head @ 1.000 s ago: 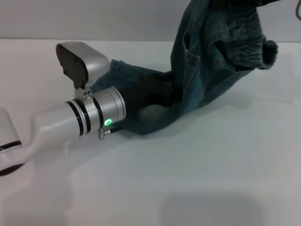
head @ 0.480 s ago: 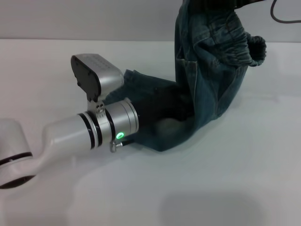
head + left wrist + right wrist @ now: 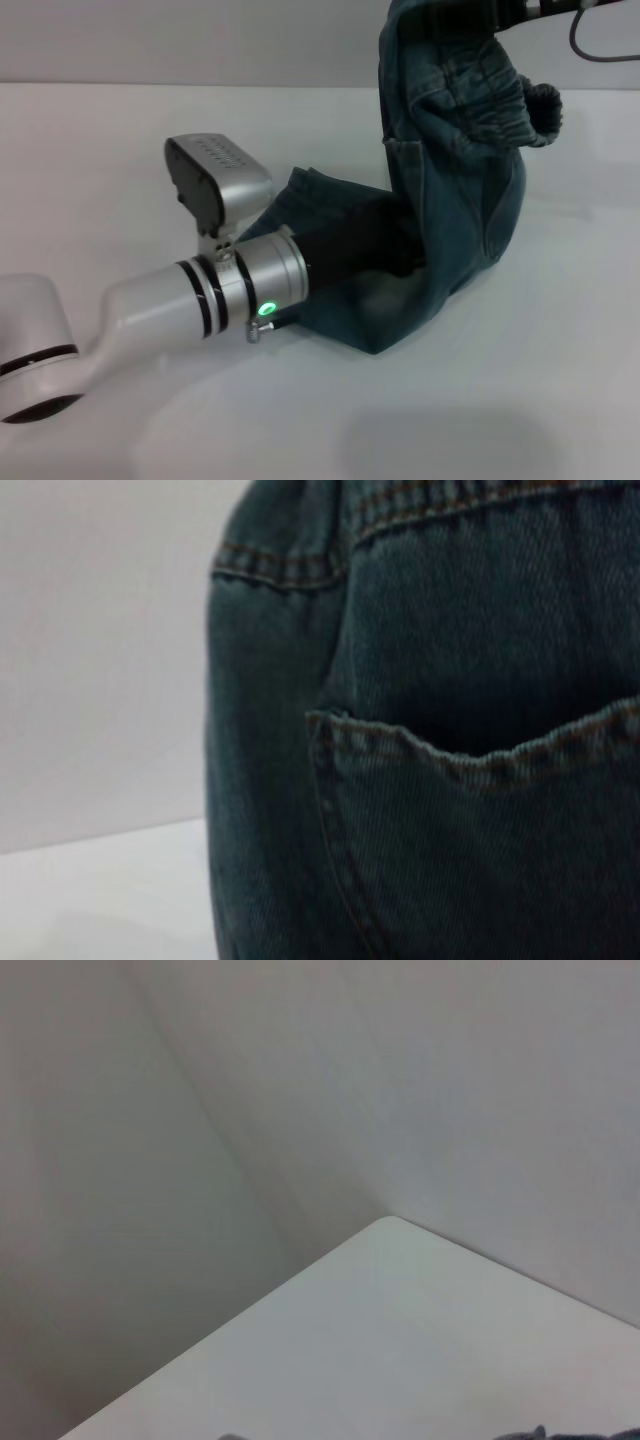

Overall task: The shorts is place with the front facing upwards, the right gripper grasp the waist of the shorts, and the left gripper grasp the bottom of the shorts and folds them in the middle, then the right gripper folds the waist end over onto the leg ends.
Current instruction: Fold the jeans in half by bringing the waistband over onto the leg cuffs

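Note:
The blue-green denim shorts [image 3: 460, 200] hang from the top right, where my right gripper [image 3: 500, 10] holds the gathered waist [image 3: 505, 100] high above the table. The lower part drapes down onto the table in a fold [image 3: 385, 335]. My left gripper [image 3: 400, 262] reaches in from the lower left. Its black body lies wrapped in the denim of the bottom of the shorts, with the fingertips hidden. The left wrist view is filled by the shorts [image 3: 450, 830], showing a stitched pocket edge [image 3: 470, 765] up close.
The white table [image 3: 520, 400] stretches around the shorts. My left forearm [image 3: 170, 300] lies low across the front left. A dark cable [image 3: 585, 45] loops at the top right. The right wrist view shows a table corner [image 3: 400, 1330] against a grey wall.
My left gripper has moved right and toward the front, dragging the lower denim fold with it. The lifted waist has shifted slightly and now hangs more upright.

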{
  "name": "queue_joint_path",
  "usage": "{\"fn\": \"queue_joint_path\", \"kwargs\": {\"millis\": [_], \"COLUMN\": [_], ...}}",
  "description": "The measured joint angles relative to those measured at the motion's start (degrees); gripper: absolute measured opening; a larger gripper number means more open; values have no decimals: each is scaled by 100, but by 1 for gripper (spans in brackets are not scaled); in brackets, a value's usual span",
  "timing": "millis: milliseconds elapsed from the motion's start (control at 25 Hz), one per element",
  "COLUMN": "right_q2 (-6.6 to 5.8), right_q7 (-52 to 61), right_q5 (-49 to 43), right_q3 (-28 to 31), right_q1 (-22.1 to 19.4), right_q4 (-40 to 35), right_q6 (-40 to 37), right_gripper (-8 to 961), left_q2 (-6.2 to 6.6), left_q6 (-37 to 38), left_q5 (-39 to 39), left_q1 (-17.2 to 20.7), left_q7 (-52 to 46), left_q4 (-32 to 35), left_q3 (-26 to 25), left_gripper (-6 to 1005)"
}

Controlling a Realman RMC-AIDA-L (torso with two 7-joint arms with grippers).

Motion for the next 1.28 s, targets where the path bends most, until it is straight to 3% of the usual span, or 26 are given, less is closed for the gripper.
{"fn": "queue_joint_path", "kwargs": {"millis": [680,840,1000,1280], "right_q2": [43,180,334,469], "right_q7": [-289,-596,-932,-1134], "right_q5": [5,3,-16,-24], "right_q3": [0,-183,-792,-1176], "right_q1": [-160,-89,81,219], "right_q4": [518,852,1307,1659], "right_q6": [53,221,807,1339], "right_gripper": [83,96,110,133], "left_q2": [74,75,74,74], "left_q6": [-13,31,88,325], "left_q5": [109,106,101,99], "left_q1": [783,857,907,1055], "left_q7": [-99,-87,-46,108], "left_q4": [1440,1542,1579,1591], "left_q3": [-1102,-1361,-1509,-1883], "left_gripper": [651,652,652,652]}}
